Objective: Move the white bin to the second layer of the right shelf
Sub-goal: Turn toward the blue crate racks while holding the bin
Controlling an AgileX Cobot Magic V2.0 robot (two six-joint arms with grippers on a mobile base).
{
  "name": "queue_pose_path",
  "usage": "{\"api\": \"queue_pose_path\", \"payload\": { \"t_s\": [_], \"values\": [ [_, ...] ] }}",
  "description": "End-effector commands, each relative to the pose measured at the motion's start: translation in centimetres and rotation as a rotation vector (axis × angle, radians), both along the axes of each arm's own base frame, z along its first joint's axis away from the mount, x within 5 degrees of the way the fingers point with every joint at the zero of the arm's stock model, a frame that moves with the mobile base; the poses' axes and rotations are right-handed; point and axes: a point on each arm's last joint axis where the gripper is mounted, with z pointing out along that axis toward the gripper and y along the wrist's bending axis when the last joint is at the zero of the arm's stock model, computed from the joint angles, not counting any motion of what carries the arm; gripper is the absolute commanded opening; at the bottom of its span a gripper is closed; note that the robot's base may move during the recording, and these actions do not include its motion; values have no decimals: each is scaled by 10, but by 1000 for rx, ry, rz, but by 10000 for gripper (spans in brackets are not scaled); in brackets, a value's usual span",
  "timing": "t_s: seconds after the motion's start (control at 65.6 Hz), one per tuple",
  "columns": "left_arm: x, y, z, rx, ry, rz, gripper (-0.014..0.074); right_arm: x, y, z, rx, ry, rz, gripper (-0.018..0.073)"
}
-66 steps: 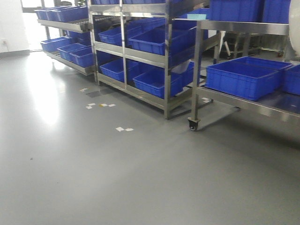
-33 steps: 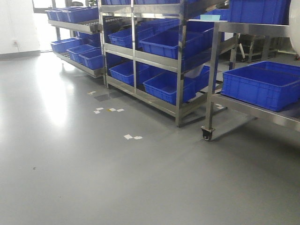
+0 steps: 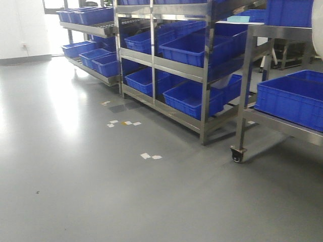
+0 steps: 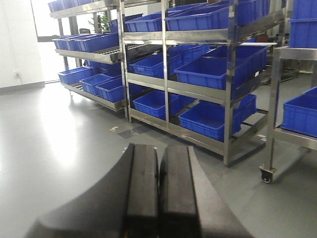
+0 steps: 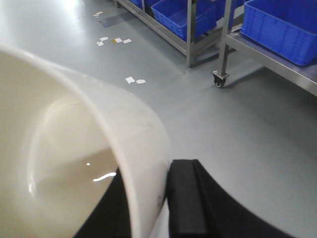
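Wall of half-cropped white bin (image 5: 69, 129) between right pincer (image 5: 148, 201) fingers

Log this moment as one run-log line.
right gripper: shut on white bin rim | left gripper: shut, empty | blue crates on racks ahead | bin not yet shelved

No text, label, brand or number can be read in any view. The white floor markers (image 3: 151, 156) and the blue crates (image 3: 194, 98) show no legible marking at this size.
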Motion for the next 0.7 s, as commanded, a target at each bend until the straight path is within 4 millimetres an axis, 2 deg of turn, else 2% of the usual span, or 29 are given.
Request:
{"api": "queue_pose_path", "payload": {
  "t_s": [0.0,0.686],
  "values": [
    [0,0,-3,-23,-64,3,85,1,0,19,15,-131,3,24],
    [0,0,-3,-23,-64,3,85,1,0,19,15,-131,3,24]
  ]
}}
